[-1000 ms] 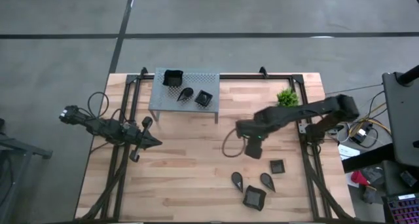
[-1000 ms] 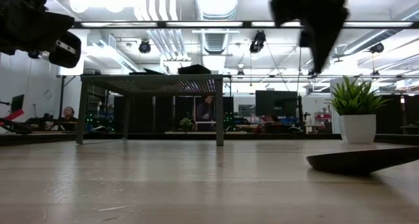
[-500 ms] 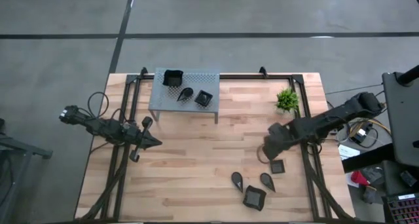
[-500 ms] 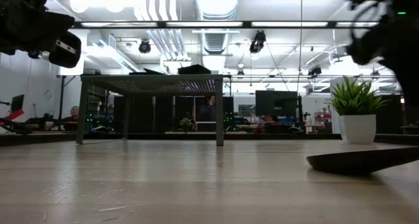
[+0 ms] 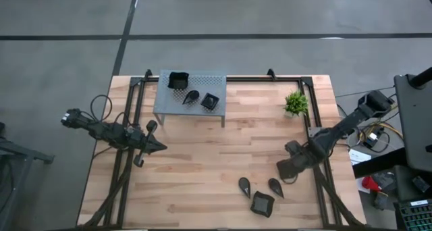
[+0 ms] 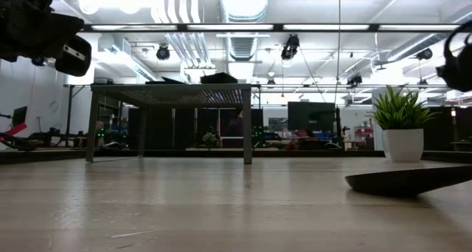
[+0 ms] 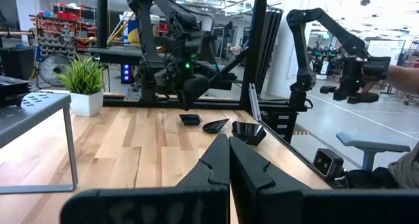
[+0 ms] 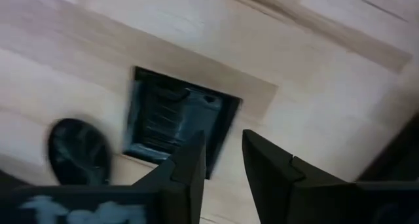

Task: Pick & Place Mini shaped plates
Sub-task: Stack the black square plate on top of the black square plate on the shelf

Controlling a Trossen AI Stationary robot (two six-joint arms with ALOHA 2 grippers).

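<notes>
My right gripper (image 5: 286, 169) has swung down to the lower right, jaws spread above a small square plate (image 8: 175, 121). Next comes that pick. My left gripper (image 5: 159, 147) waits mid-left, jaws pressed together.

Your high view looks straight down on the whole wooden table (image 5: 196, 157). Your low view sits at tabletop height, level, facing the room. Both show the perforated stand (image 5: 191, 96) and potted plant (image 6: 400, 127). Wrist views look past each arm's fingers.
</notes>
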